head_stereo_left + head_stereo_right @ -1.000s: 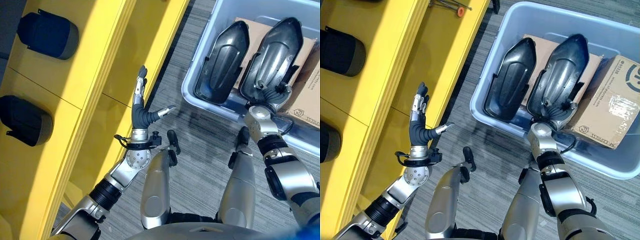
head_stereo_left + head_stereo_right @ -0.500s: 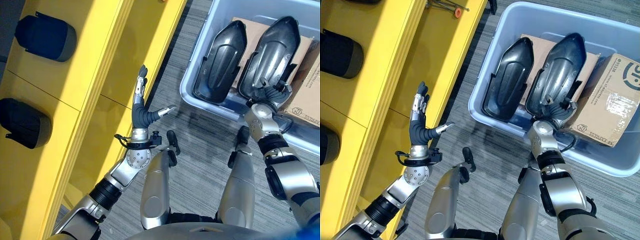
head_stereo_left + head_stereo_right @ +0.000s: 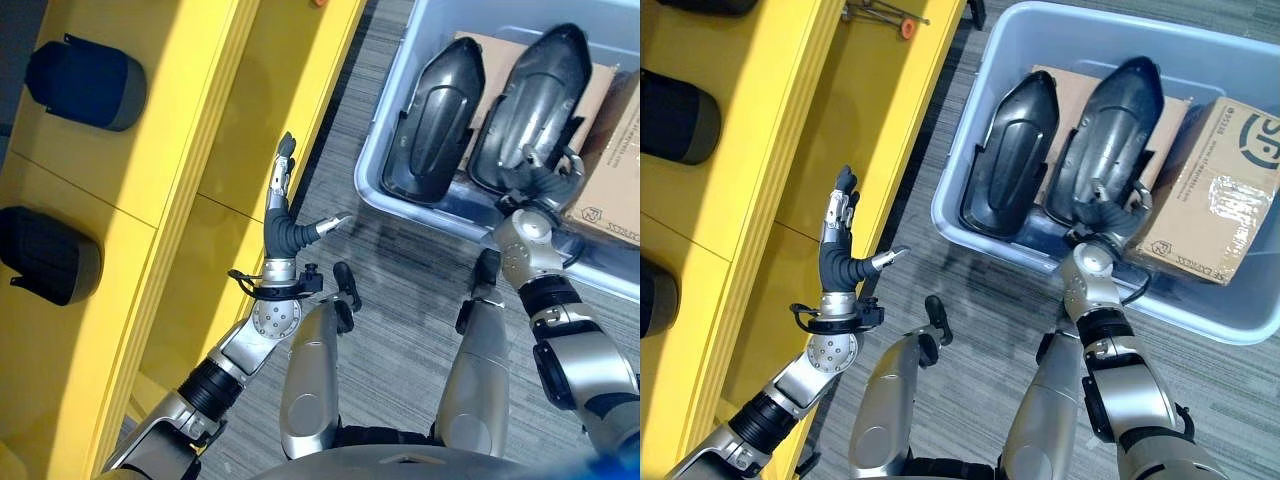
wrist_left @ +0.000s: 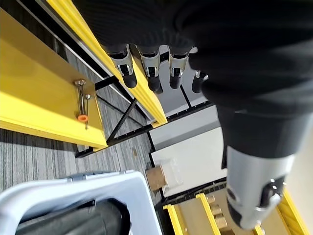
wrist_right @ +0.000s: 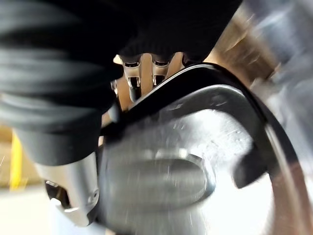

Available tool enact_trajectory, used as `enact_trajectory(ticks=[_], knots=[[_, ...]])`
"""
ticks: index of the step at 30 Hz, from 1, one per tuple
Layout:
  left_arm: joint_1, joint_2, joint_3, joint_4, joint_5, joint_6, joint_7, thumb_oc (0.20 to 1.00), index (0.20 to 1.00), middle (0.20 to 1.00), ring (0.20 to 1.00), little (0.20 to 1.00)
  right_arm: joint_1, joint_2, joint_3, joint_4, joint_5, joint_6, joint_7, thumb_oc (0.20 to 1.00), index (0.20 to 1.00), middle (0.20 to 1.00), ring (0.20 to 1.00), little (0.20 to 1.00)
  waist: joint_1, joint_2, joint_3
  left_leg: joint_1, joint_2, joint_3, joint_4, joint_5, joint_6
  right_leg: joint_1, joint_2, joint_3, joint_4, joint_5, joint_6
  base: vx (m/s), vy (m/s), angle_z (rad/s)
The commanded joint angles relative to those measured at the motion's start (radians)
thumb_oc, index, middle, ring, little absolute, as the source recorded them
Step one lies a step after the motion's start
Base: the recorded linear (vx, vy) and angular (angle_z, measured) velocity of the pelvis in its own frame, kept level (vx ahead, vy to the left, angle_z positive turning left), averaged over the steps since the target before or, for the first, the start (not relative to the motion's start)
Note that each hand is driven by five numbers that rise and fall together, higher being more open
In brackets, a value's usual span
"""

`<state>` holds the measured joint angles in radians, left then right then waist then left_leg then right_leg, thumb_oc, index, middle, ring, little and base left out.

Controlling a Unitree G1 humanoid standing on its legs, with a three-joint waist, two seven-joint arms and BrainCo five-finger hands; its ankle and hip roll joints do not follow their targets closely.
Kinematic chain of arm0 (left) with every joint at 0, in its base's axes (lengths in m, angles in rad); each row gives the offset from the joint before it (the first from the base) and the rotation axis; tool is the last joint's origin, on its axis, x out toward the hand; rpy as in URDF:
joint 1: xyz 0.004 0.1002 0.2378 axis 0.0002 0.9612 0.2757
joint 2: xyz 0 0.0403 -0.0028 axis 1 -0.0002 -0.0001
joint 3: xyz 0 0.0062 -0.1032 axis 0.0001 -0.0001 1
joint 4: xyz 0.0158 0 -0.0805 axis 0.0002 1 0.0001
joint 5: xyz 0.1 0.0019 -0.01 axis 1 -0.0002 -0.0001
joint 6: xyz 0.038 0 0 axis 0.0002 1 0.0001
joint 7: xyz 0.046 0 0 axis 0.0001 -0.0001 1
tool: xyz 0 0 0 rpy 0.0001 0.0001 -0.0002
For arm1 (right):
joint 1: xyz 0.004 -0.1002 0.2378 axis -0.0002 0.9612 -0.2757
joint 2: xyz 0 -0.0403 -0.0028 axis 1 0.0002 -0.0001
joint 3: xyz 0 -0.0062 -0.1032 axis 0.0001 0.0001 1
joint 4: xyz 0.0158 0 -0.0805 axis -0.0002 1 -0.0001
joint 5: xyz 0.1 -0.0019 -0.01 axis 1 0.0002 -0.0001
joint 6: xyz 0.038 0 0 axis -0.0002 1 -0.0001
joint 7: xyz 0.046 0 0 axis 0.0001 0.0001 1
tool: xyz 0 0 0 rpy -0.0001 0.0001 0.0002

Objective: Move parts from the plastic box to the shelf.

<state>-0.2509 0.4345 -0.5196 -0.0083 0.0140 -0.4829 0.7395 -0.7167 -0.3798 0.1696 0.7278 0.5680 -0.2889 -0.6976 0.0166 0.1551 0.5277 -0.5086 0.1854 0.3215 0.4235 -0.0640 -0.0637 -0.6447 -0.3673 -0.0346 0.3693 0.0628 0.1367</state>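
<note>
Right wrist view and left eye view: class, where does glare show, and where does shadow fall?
Right wrist view: white glare streaks the glossy black moulded shell by the open right hand. Left eye view: a softer sheen runs along that shell, and a shadow darkens the grey carpet beside the pale blue plastic box.

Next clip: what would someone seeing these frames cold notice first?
Two glossy black shell-shaped parts lying side by side in the pale blue plastic box, with the right hand open at the near end of the right-hand one. Then the bright yellow shelf on the left, with the left hand raised open beside it, holding nothing.
</note>
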Motion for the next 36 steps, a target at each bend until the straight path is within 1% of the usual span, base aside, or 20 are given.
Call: enact_trajectory(ticks=[1, 2, 3, 4, 5, 6, 7, 10, 12, 16, 18, 21, 23, 27, 32, 33, 36], knots=[[0.021, -0.013, -0.002, -0.117, 0.033, -0.032, -0.004, 1.0, 1.0, 1.0, 1.0, 1.0, -0.018, -0.02, 0.064, -0.176, -0.256, -0.061, 0.0, 1.0, 1.0, 1.0, 1.0, 1.0, 0.02, 0.071, -0.008, -0.029, -0.01, -0.057, -0.014, 0.018, -0.002, -0.017, -0.02, -0.066, 0.191, -0.108, -0.02, 0.0, 0.002, -0.06], [0.026, -0.012, -0.002, -0.116, 0.039, -0.038, 0.004, 1.0, 1.0, 1.0, 1.0, 1.0, -0.008, -0.023, 0.084, -0.227, -0.312, -0.054, -0.035, 1.0, 1.0, 1.0, 1.0, 1.0, 0.017, 0.07, -0.008, -0.027, -0.009, -0.055, -0.015, 0.019, -0.002, -0.018, -0.019, -0.065, 0.191, -0.106, -0.02, 0.01, 0.002, -0.07], [0.027, -0.012, -0.002, -0.115, 0.04, -0.038, 0.006, 1.0, 1.0, 1.0, 1.0, 1.0, -0.003, -0.024, 0.092, -0.246, -0.333, -0.051, -0.05, 1.0, 1.0, 1.0, 1.0, 1.0, 0.015, 0.069, -0.008, -0.026, -0.009, -0.055, -0.016, 0.02, -0.003, -0.017, -0.019, -0.065, 0.19, -0.106, -0.019, 0.01, 0.019, -0.06], [0.031, -0.012, -0.003, -0.117, 0.043, -0.039, 0.012, 1.0, 1.0, 1.0, 1.0, 1.0, 0.002, -0.026, 0.107, -0.295, -0.422, -0.028, -0.126, 1.0, 1.0, 1.0, 1.0, 1.0, 0.01, 0.069, -0.008, -0.023, -0.007, -0.05, -0.02, 0.021, -0.003, -0.016, -0.017, -0.063, 0.187, -0.106, -0.019, 0.01, 0.032, -0.03], [0.034, -0.014, -0.007, -0.115, 0.048, -0.041, 0.022, 1.0, 1.0, 1.0, 1.0, 1.0, 0.008, -0.026, 0.113, -0.324, -0.459, -0.025, -0.19, 1.0, 1.0, 1.0, 1.0, 1.0, 0.007, 0.069, -0.008, -0.021, -0.007, -0.048, -0.021, 0.021, -0.003, -0.017, -0.016, -0.062, 0.188, -0.106, -0.019, 0.02, 0.063, -0.01], [0.034, -0.012, -0.013, -0.108, 0.049, -0.048, 0.044, 1.0, 1.0, 1.0, 1.0, 1.0, 0.021, -0.019, 0.096, -0.358, -0.437, -0.029, -0.257, 1.0, 1.0, 1.0, 1.0, 1.0, 0.0, 0.071, -0.008, -0.014, -0.009, -0.045, -0.026, 0.021, -0.004, -0.013, -0.013, -0.06, 0.189, -0.11, -0.018, 0.02, 0.056, 0.0], [0.036, -0.014, -0.014, -0.105, 0.049, -0.052, 0.049, 1.0, 1.0, 1.0, 1.0, 1.0, 0.026, -0.015, 0.088, -0.359, -0.424, -0.036, -0.265, 1.0, 1.0, 1.0, 1.0, 1.0, -0.002, 0.072, -0.008, -0.012, -0.01, -0.045, -0.027, 0.02, -0.004, -0.013, -0.012, -0.059, 0.19, -0.112, -0.018, 0.02, 0.067, 0.01], [0.034, -0.02, -0.017, -0.098, 0.046, -0.058, 0.055, 1.0, 1.0, 1.0, 1.0, 1.0, 0.038, 0.003, 0.052, -0.352, -0.381, -0.026, -0.295, 1.0, 1.0, 1.0, 1.0, 1.0, -0.009, 0.078, -0.008, -0.005, -0.014, -0.039, -0.033, 0.02, -0.004, -0.011, -0.012, -0.054, 0.184, -0.11, -0.017, 0.02, 0.045, 0.01], [0.034, -0.021, -0.022, -0.088, 0.046, -0.066, 0.063, 1.0, 1.0, 1.0, 1.0, 1.0, 0.042, 0.012, 0.029, -0.329, -0.343, -0.037, -0.288, 1.0, 1.0, 1.0, 1.0, 1.0, -0.011, 0.082, -0.008, -0.001, -0.014, -0.036, -0.039, 0.021, -0.004, -0.008, -0.014, -0.052, 0.18, -0.11, -0.016, 0.02, 0.036, -0.04], [0.031, -0.024, -0.024, -0.088, 0.038, -0.062, 0.061, 1.0, 1.0, 1.0, 1.0, 1.0, 0.046, 0.019, 0.01, -0.312, -0.307, -0.027, -0.271, 1.0, 1.0, 1.0, 1.0, 1.0, -0.01, 0.087, -0.008, -0.002, -0.015, -0.037, -0.032, 0.018, -0.002, -0.011, -0.017, -0.05, 0.194, -0.117, -0.019, 0.0, 0.0, 0.0], [0.033, -0.026, -0.02, -0.082, 0.036, -0.067, 0.046, 1.0, 1.0, 1.0, 1.0, 1.0, 0.047, 0.026, 0.002, -0.269, -0.212, -0.019, -0.23, 1.0, 1.0, 1.0, 1.0, 1.0, -0.007, 0.085, -0.008, -0.002, -0.014, -0.04, -0.028, 0.016, -0.003, -0.008, -0.018, -0.052, 0.199, -0.121, -0.023, 0.0, 0.0, 0.0], [0.031, -0.023, -0.018, -0.087, 0.026, -0.063, 0.03, 1.0, 1.0, 1.0, 1.0, 1.0, 0.049, 0.028, -0.012, -0.22, -0.115, -0.038, -0.213, 1.0, 1.0, 1.0, 1.0, 1.0, -0.002, 0.082, -0.008, -0.009, -0.015, -0.044, -0.023, 0.014, -0.001, -0.012, -0.015, -0.055, 0.204, -0.123, -0.026, 0.0, -0.025, 0.01], [0.029, -0.024, -0.017, -0.092, 0.029, -0.052, 0.025, 1.0, 1.0, 1.0, 1.0, 1.0, 0.045, 0.029, -0.028, -0.183, -0.089, -0.043, -0.197, 1.0, 1.0, 1.0, 1.0, 1.0, 0.002, 0.079, -0.008, -0.012, -0.013, -0.048, -0.018, 0.012, 0.0, -0.013, -0.015, -0.057, 0.207, -0.124, -0.028, -0.01, -0.051, 0.01], [0.024, -0.019, -0.015, -0.102, 0.03, -0.041, 0.017, 1.0, 1.0, 1.0, 1.0, 1.0, 0.033, 0.019, -0.029, -0.145, -0.084, -0.004, -0.187, 1.0, 1.0, 1.0, 1.0, 1.0, 0.004, 0.075, -0.008, -0.018, -0.01, -0.05, -0.02, 0.015, -0.001, -0.016, -0.011, -0.056, 0.2, -0.119, -0.028, -0.01, -0.016, 0.0], [0.023, -0.017, -0.013, -0.106, 0.025, -0.038, 0.01, 1.0, 1.0, 1.0, 1.0, 1.0, 0.021, 0.002, -0.044, -0.12, -0.1, -0.004, -0.214, 1.0, 1.0, 1.0, 1.0, 1.0, 0.006, 0.077, -0.008, -0.022, -0.011, -0.052, -0.019, 0.014, 0.0, -0.02, -0.011, -0.056, 0.204, -0.121, -0.027, 0.0, 0.0, 0.0], [0.022, -0.016, -0.014, -0.111, 0.028, -0.031, 0.006, 1.0, 1.0, 1.0, 1.0, 1.0, 0.017, -0.005, -0.052, -0.114, -0.093, 0.005, -0.206, 1.0, 1.0, 1.0, 1.0, 1.0, 0.007, 0.076, -0.008, -0.026, -0.011, -0.055, -0.018, 0.014, 0.0, -0.023, -0.01, -0.056, 0.206, -0.122, -0.028, -0.03, -0.036, 0.0], [0.023, -0.005, -0.012, -0.108, 0.024, -0.035, 0.007, 1.0, 1.0, 1.0, 1.0, 1.0, -0.002, -0.028, -0.059, -0.056, -0.034, 0.071, -0.099, 1.0, 1.0, 1.0, 1.0, 1.0, 0.014, 0.076, -0.008, -0.031, -0.011, -0.06, -0.013, 0.012, -0.001, -0.025, -0.011, -0.059, 0.202, -0.118, -0.026, -0.02, -0.049, 0.0]])
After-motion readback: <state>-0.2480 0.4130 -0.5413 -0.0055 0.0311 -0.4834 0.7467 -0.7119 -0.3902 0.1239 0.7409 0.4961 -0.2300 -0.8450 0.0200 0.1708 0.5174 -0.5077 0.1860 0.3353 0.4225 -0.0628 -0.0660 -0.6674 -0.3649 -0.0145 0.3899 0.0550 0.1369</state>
